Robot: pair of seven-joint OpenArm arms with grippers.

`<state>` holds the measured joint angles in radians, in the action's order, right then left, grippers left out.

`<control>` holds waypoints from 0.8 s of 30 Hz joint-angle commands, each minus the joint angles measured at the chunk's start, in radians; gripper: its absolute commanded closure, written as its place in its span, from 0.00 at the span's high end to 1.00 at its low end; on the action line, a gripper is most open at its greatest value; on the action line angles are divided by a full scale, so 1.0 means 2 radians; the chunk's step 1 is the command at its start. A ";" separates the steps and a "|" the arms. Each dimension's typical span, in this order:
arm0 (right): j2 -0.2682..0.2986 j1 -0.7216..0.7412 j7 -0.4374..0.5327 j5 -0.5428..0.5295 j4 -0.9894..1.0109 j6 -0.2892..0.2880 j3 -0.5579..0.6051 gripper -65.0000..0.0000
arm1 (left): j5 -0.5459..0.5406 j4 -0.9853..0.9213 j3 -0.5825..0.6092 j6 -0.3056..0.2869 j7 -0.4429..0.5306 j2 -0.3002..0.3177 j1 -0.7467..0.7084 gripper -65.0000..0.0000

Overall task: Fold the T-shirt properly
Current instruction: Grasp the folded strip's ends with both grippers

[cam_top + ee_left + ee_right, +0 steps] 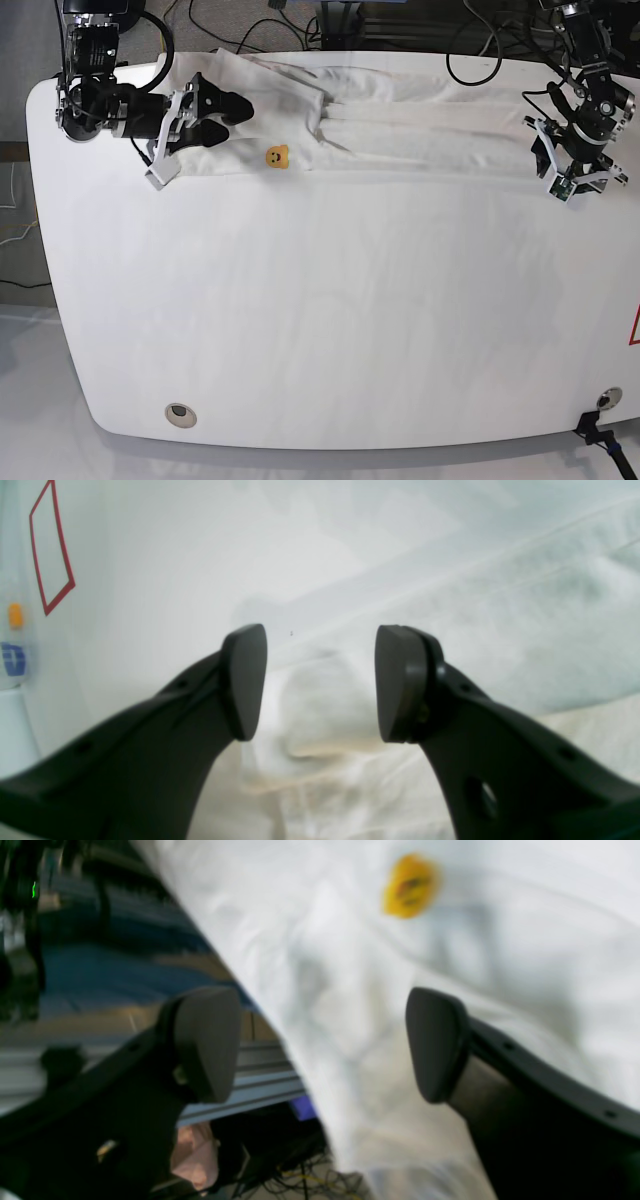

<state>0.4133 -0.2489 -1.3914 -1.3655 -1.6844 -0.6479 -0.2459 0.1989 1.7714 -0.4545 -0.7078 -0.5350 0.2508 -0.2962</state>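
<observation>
The white T-shirt (pixel 400 120) lies folded into a long band along the table's far edge, with a small yellow smiley print (pixel 277 157) near its left part. My right gripper (pixel 236 112) hovers over the band's left end, open. In its wrist view the fingers (pixel 210 1040) stand wide apart, with the T-shirt (pixel 450 955) and the yellow print (pixel 410 885) below them, held by neither. My left gripper (pixel 552 166) is at the band's right end, open. Its pads (pixel 245 680) stand apart above rumpled T-shirt cloth (pixel 500 630), nothing between them.
The white table (pixel 320 330) stretches wide in front of the shirt. A round hole (pixel 179 412) sits near its front left corner. A red outlined marking (pixel 50 550) is on the table by my left gripper. Cables (pixel 470 40) run behind the far edge.
</observation>
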 commanded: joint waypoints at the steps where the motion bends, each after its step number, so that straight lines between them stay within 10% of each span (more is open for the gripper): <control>1: 0.003 0.019 0.006 0.011 0.005 -0.002 -0.009 0.76 | -0.004 0.009 0.006 0.005 0.006 0.005 0.004 0.50; 11: -0.012 0.037 0.010 0.132 -0.066 -0.002 -0.018 0.76 | -0.004 0.025 0.006 0.005 0.006 -0.005 0.002 0.50; 24: -0.041 -0.034 0.011 0.139 -0.104 -0.002 -0.016 0.73 | -0.005 0.060 0.004 0.005 0.007 -0.022 -0.050 0.38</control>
<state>0.3222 -0.3210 -1.3891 -1.0683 -1.8767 -0.6476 -0.2714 0.1955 1.8698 -0.4438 -0.7071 -0.5373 0.2035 -0.3962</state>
